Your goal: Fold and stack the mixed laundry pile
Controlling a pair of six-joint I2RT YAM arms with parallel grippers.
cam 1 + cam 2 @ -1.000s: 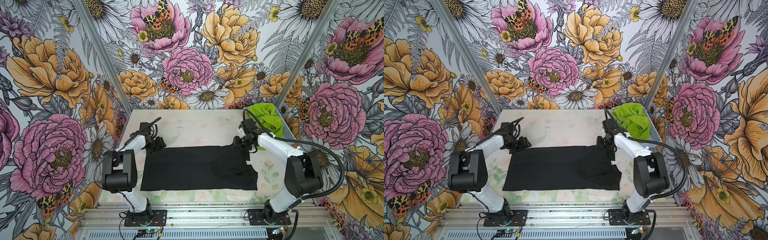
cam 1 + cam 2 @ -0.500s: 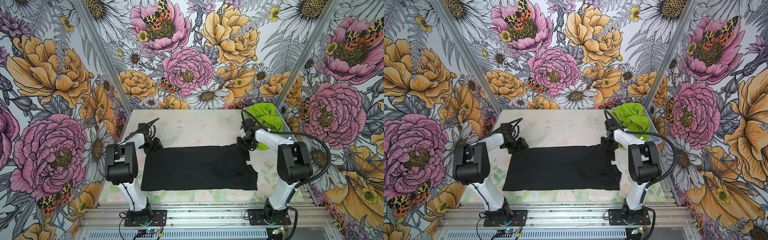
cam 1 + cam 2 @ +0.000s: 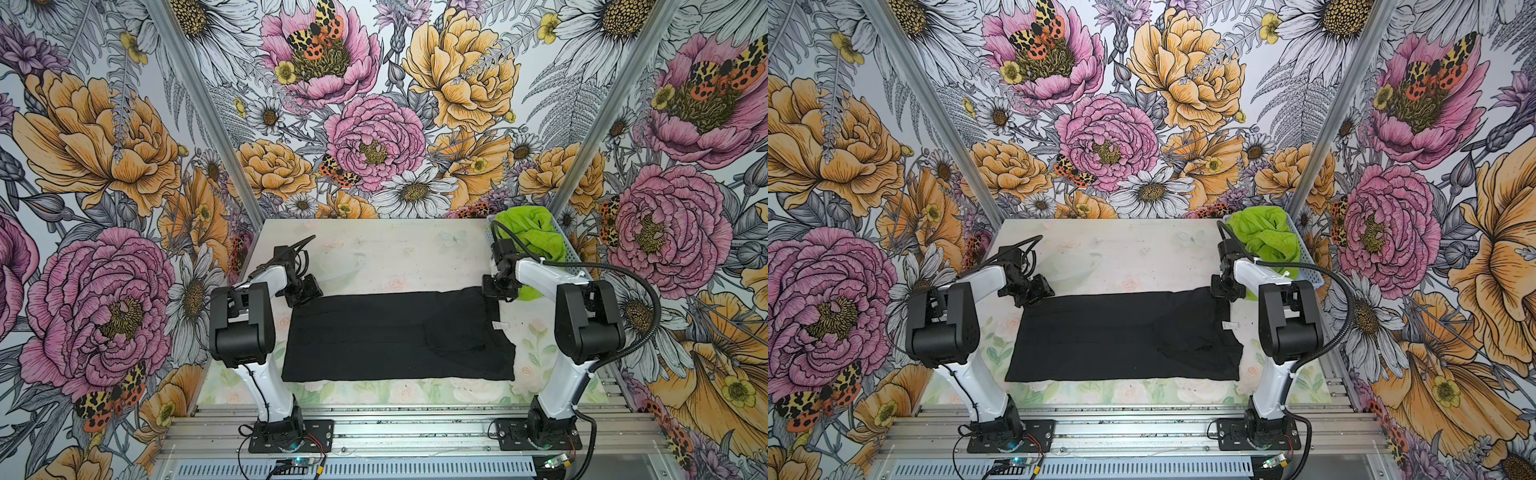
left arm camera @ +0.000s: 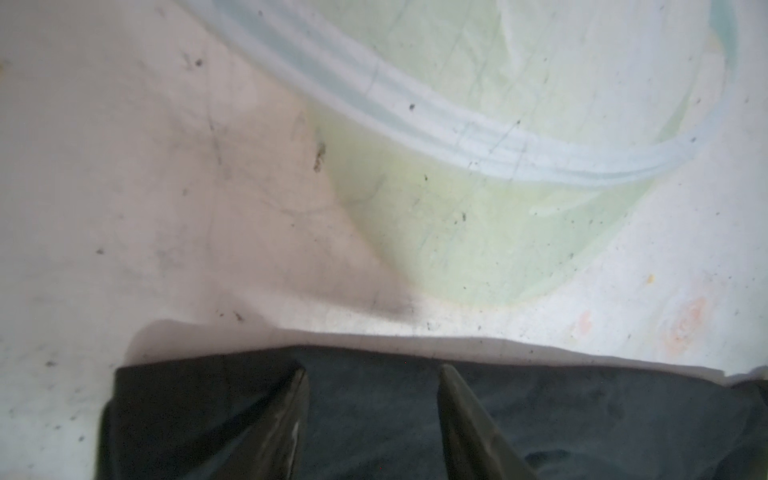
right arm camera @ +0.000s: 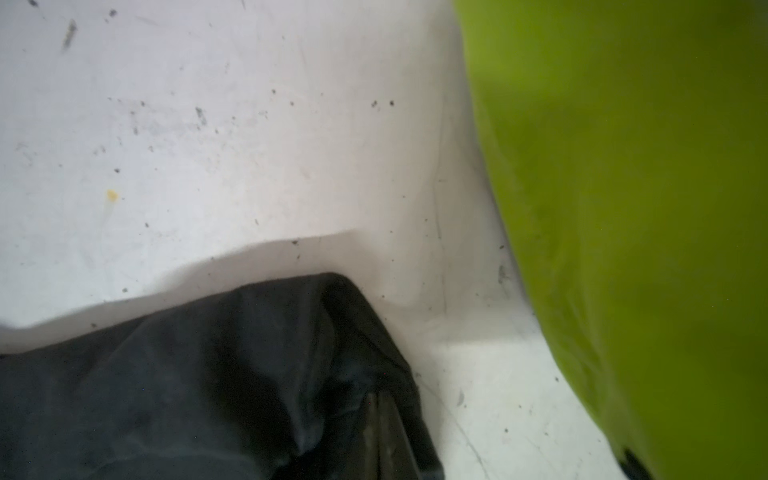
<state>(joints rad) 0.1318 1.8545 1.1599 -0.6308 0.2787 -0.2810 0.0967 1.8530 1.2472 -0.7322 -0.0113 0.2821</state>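
The black T-shirt [image 3: 395,336] [image 3: 1121,336] lies flat as a wide folded rectangle on the table, a small white label [image 3: 498,325] at its right edge. My left gripper [image 3: 309,291] [image 3: 1040,293] sits at its far left corner. In the left wrist view the gripper [image 4: 372,370] has its jaws apart, with the T-shirt's [image 4: 374,419] edge between them. My right gripper [image 3: 496,291] [image 3: 1225,293] is at the far right corner. There the gripper [image 5: 376,401] is shut on bunched black T-shirt cloth [image 5: 166,395]. The lime-green shorts [image 3: 532,237] [image 3: 1264,237] [image 5: 623,208] lie crumpled in the basket.
The light-blue basket [image 3: 578,266] [image 3: 1308,270] stands at the table's far right corner, just behind my right arm. The pale floral table [image 3: 395,249] shows bare behind the shirt. Flowered walls close in on three sides, and a metal rail runs along the front.
Both grippers have settled on the shirt's far corners. The right gripper has closed on the cloth; the left jaws have narrowed.
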